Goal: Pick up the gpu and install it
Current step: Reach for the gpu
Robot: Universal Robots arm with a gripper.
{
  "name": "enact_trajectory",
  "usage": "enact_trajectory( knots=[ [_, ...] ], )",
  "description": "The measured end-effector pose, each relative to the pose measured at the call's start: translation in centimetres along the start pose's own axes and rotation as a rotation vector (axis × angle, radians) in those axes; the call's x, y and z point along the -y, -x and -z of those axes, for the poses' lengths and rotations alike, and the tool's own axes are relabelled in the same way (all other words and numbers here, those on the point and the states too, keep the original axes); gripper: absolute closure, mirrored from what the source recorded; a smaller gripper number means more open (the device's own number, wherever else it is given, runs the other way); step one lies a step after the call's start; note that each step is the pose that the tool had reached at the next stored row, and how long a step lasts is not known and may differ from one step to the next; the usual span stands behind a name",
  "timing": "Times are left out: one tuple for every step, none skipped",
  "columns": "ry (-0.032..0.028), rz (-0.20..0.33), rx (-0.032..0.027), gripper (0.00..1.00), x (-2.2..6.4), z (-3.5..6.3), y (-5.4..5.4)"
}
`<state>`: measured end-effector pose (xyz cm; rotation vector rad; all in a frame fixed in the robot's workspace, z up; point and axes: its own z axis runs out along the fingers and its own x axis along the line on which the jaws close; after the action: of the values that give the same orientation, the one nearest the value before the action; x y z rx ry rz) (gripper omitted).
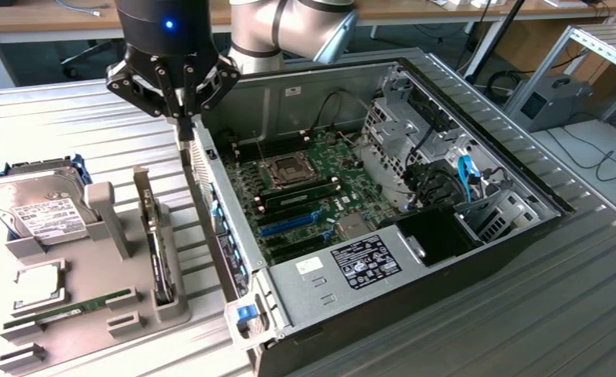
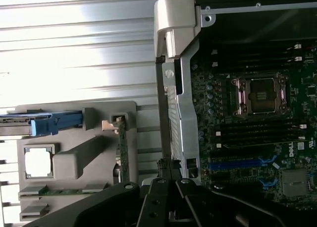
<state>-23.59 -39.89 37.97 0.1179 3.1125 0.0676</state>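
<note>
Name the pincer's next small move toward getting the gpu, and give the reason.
Probably shift the pincer toward the exterior view's left, over the gpu. The card stands upright in the grey holder, untouched, while the pincer hangs shut and seemingly empty above the computer case's side wall.

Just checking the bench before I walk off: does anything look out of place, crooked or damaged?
Nothing stands out. The gpu stands on edge in its tray slot, the drive and memory stick sit in theirs, and the shut tool hangs by the wall of the open case.
</note>
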Motion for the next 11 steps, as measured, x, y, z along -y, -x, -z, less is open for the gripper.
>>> enact_trajectory(
  knots=[
    [0.0000,0.000,0.0000,0.89,0.01,-0.05,-0.2],
    [0.0000,0.000,0.0000,0.89,0.02,-0.06,-0.2],
    [0.0000,0.000,0.0000,0.89,0.02,-0.07,-0.3],
    [0.0000,0.000,0.0000,0.89,0.03,-0.08,-0.3],
    [0.0000,0.000,0.0000,0.89,0.04,-0.11,-0.4],
    [0.0001,0.000,0.0001,0.89,0.06,-0.16,-0.7],
    [0.0000,0.000,0.0000,0.89,0.09,-0.18,-1.0],
    [0.0000,0.000,0.0000,0.89,0.10,-0.20,-1.2],
    [0.0000,0.000,0.0000,0.89,0.11,-0.20,-1.3],
    [0.0000,0.000,-0.0001,0.89,0.11,-0.20,-1.3],
    [0.0000,0.000,0.0000,0.89,0.11,-0.21,-1.4]
  ],
)
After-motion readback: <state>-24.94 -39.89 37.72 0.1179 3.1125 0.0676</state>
